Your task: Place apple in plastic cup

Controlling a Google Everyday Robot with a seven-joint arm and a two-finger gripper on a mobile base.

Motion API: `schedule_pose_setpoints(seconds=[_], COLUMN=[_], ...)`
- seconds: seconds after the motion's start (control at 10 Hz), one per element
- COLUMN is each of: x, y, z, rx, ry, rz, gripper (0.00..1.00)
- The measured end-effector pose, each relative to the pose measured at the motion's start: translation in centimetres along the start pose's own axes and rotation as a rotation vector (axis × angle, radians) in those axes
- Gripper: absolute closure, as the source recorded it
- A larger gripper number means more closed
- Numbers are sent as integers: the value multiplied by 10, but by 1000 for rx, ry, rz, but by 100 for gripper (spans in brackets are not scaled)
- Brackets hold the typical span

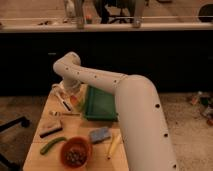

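Pale wood is what the table (47, 107) shows, and my white arm (100, 80) reaches over it from the right, bends at the far side and comes down over the left back part of the top. My hand (70, 95) hangs there, low above the table and just left of the green tray (102, 102). Whether my hand is open or closed I cannot tell, as the wrist and the clutter around it hide that. Right below and slightly right of my hand sits a small orange-red round thing that I take for the apple (75, 101), close against the tray's left edge; I cannot tell whether I am touching it. A pale, see-through shape at the far left corner looks like the plastic cup (56, 91), just beside my hand on its left. Nearer the front lie a slim silvery utensil (64, 114), a black block (50, 131), a long green vegetable (52, 145), a red bowl (76, 152) holding something dark, a blue sponge (100, 134) and a banana (114, 145), all well apart from my hand.
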Motion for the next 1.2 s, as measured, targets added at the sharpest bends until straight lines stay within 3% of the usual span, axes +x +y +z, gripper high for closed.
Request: schedule_pose_setpoints(seconds=[0.4,0.5,0.6,0.7,1.2], x=[3,3,3,3,3], y=[1,1,1,1,1], z=[5,5,5,5,5], rx=[-17,-17,-17,-17,-17], ry=[-3,-3,-3,-3,-4], rz=[3,3,3,3,3], gripper=[99,93,85,70,26])
